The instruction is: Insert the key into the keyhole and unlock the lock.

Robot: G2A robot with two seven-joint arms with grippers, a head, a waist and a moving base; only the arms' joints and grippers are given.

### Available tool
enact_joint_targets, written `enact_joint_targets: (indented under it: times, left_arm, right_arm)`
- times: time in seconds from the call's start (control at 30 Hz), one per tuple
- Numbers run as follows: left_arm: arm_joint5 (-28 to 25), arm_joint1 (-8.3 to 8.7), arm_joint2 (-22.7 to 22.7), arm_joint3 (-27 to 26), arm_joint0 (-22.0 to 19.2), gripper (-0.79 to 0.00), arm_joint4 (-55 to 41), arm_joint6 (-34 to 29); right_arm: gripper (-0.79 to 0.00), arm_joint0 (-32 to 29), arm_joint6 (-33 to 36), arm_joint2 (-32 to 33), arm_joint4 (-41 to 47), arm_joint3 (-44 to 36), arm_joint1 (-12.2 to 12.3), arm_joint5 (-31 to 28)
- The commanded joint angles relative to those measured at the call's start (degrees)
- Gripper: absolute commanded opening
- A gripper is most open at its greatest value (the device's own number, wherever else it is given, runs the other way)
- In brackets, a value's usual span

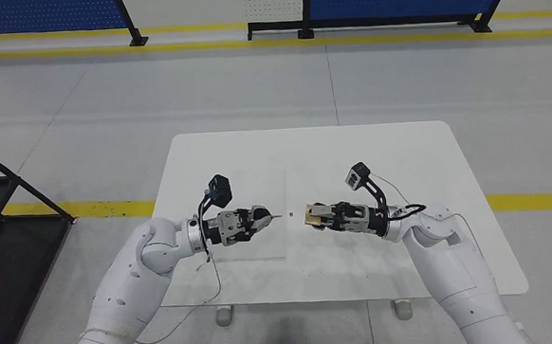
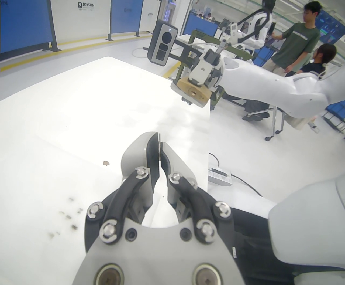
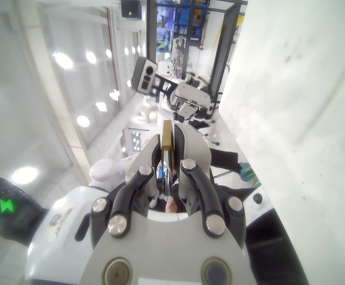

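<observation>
**Key and lock held nose to nose, not yet touching**

The left pincer [image 1: 262,217] is squeezed almost fully together. Its pads all but meet on a thin key [image 1: 272,217], whose tip juts just beyond the fingertips. Straight ahead of that tip, across a short gap, the brass lock [image 1: 310,214] is clamped in the right pincer [image 1: 323,216], which is also closed almost fully. The body pokes out past those fingertips, and the silver shackle [image 3: 167,175] runs back between the fingers toward the wrist. The face with the keyhole [image 2: 193,93] is turned toward the left pincer. Both pincers hang above the white table [image 1: 351,158], pointing at each other.
</observation>
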Motion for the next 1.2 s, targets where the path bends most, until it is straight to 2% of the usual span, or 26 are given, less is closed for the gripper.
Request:
enact_joint_targets:
  times: [0.0, 0.3, 0.43, 0.57, 0.63, 0.7, 0.83, 0.97, 1.1, 1.17]
  left_arm:
    - [0.0, 0.01, 0.0, 0.0, 0.0, -0.785, -0.5, -0.1]
    - [0.3, 0.02, -0.1, 0.0, 0.0, -0.785, 0.0, -0.3]
    - [1.2, 0.11, -0.9, -0.4, 0.4, -0.785, 7.2, 3.3]
    - [0.0, 0.08, -1.6, -0.4, 0.6, -0.785, 20.2, 12.4]
    - [0.0, 0.04, -1.6, -0.8, 0.7, -0.785, 28.6, 19.7]
    - [2.2, 0.11, -1.5, -1.3, 0.6, -0.785, 39.4, 28.0]
    - [12.8, 0.85, 1.2, 0.3, 0.7, -0.785, 64.4, 49.0]
    - [27.1, 1.97, 4.7, 6.6, -1.0, -0.785, 84.7, 69.1]
    - [39.2, 2.38, 6.9, 11.6, -3.7, -0.785, 94.4, 79.1]
    - [43.6, 2.42, 7.6, 13.3, -4.9, -0.785, 97.1, 81.0]
  right_arm:
    - [-0.785, 0.0, 0.0, 0.0, 0.0, 0.0, 0.0, 0.0]
    - [-0.785, 0.0, 0.0, 0.0, 0.0, 0.0, 0.0, 0.0]
    - [-0.785, 0.0, 0.0, 0.0, 0.0, 0.0, 0.0, 0.0]
    - [-0.785, 0.0, 0.0, 0.0, 0.0, 0.0, 0.0, 0.0]
    - [-0.785, 0.0, 0.0, 0.0, 0.0, 0.0, 0.0, 0.0]
    - [-0.785, 0.0, 0.0, 0.0, 0.0, 0.0, 0.0, 0.0]
    - [-0.785, 0.0, 0.0, 0.0, 0.0, 0.0, 0.0, 0.0]
    - [-0.785, 0.0, 0.0, 0.0, 0.0, 0.0, 0.0, 0.0]
    - [-0.785, 0.0, 0.0, 0.0, 0.0, 0.0, 0.0, 0.0]
    - [-0.785, 0.0, 0.0, 0.0, 0.0, 0.0, 0.0, 0.0]
